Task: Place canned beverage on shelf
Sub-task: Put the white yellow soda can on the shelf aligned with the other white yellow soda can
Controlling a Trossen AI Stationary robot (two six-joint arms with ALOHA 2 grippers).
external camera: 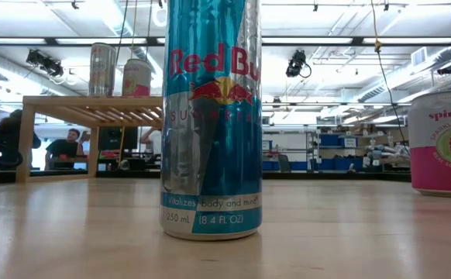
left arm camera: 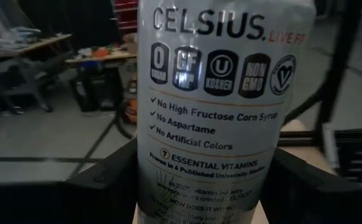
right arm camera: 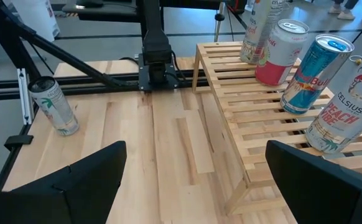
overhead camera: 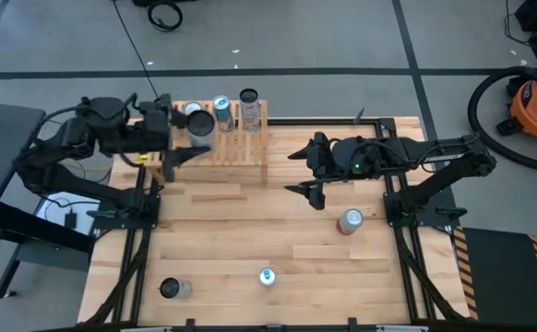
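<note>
A white Celsius can (left arm camera: 215, 112) stands upright between the fingers of my left gripper (left arm camera: 199, 186), which is shut on it above the pale slatted shelf (overhead camera: 236, 148). The right wrist view shows other Celsius cans on the shelf. A blue Red Bull can (overhead camera: 222, 112) and three more cans (overhead camera: 248, 104) stand on the slats. My right gripper (overhead camera: 310, 177) hangs open above the table, right of the shelf, with nothing between its fingers. My left gripper pinches the Celsius can's lower wall (left arm camera: 150, 186) between its two fingers (left arm camera: 106, 183), one on each side. The fingers come in about level from the table's left. The can stays upright. I cannot tell whether its bottom rests on the slats.
On the plank table stand a pink Spindrift can (overhead camera: 350, 221), a blue Red Bull can (overhead camera: 267, 277) near the front edge, and a green-and-white can (overhead camera: 172, 289) at the near left. The arms' black frames (overhead camera: 139, 221) run along both sides.
</note>
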